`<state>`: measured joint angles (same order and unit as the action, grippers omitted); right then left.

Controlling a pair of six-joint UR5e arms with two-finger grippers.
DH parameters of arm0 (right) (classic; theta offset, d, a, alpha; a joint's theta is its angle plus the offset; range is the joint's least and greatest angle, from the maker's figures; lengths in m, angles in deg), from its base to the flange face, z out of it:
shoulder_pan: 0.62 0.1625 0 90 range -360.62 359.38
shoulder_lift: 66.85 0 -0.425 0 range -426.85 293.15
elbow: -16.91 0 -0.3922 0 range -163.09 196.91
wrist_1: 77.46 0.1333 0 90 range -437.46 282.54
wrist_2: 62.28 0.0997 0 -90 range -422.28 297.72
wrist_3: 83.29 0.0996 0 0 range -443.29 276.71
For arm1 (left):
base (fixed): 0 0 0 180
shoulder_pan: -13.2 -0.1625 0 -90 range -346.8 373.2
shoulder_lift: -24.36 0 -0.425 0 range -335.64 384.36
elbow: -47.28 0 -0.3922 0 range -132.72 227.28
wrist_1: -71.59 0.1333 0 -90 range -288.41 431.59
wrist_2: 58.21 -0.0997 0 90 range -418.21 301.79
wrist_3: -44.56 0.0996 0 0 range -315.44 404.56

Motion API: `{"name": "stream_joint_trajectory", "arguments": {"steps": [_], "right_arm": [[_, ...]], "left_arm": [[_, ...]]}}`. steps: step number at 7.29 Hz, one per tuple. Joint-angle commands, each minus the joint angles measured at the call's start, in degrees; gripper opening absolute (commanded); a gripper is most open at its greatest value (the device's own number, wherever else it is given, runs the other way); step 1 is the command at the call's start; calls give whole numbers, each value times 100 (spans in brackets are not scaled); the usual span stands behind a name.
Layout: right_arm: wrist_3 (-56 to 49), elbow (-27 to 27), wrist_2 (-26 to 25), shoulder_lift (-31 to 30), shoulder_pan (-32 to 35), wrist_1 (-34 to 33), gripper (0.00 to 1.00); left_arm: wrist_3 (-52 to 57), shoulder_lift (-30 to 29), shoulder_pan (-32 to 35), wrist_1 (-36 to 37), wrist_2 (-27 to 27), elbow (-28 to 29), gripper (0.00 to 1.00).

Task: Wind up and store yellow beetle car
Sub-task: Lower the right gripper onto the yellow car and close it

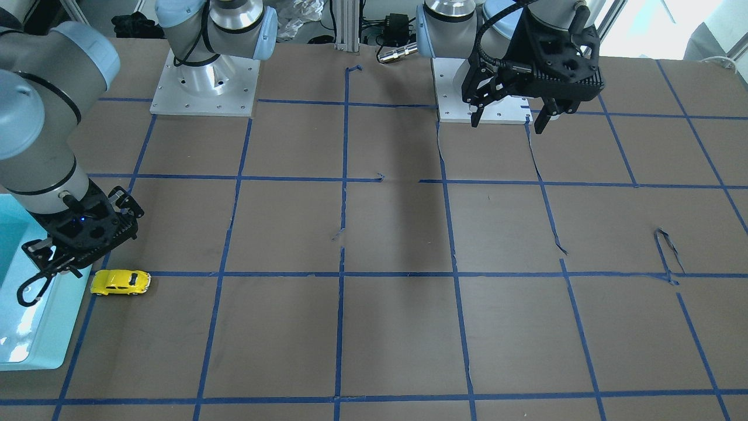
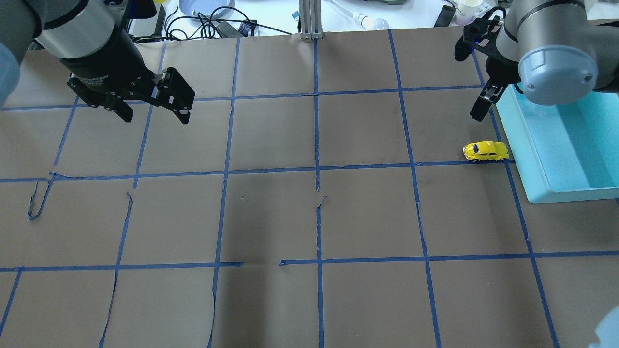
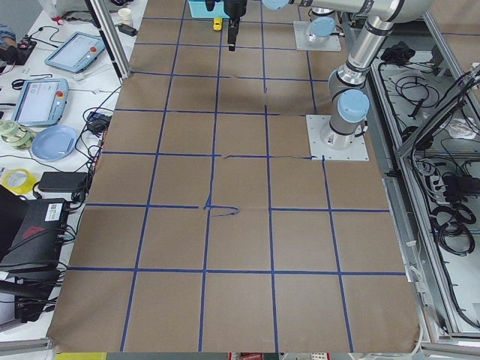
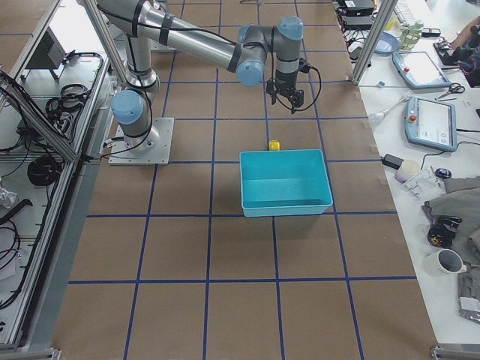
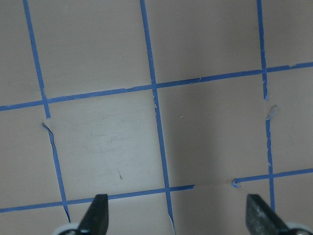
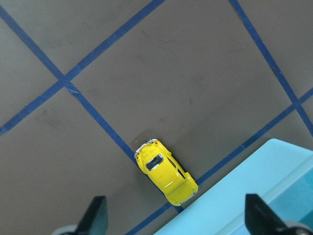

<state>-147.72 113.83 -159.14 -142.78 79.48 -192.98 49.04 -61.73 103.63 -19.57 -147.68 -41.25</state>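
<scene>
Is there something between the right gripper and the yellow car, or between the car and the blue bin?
Nothing visible does. The right gripper hangs open above the yellow beetle car, slightly aside, and the car stands on the table beside the blue bin.

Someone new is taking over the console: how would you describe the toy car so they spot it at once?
Find the big turquoise bin at the table end on the robot's right. Just outside its wall that faces the table's middle, the yellow beetle car stands on its wheels along a blue tape line, not in the bin. It is the only bright yellow, rounded thing on the brown paper.
</scene>
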Motion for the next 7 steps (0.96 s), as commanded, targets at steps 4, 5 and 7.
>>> {"name": "stream_joint_trajectory", "arguments": {"steps": [4,5,7], "right_arm": [[-2064,1171,27,806,-468,-2079,100],[-2282,1180,53,842,-477,-2080,98],[-2293,1189,45,948,-564,-2045,98]], "left_arm": [[350,66,-113,650,-27,-304,100],[508,31,-78,835,-70,-253,100],[536,30,-78,819,-10,-313,100]]}}
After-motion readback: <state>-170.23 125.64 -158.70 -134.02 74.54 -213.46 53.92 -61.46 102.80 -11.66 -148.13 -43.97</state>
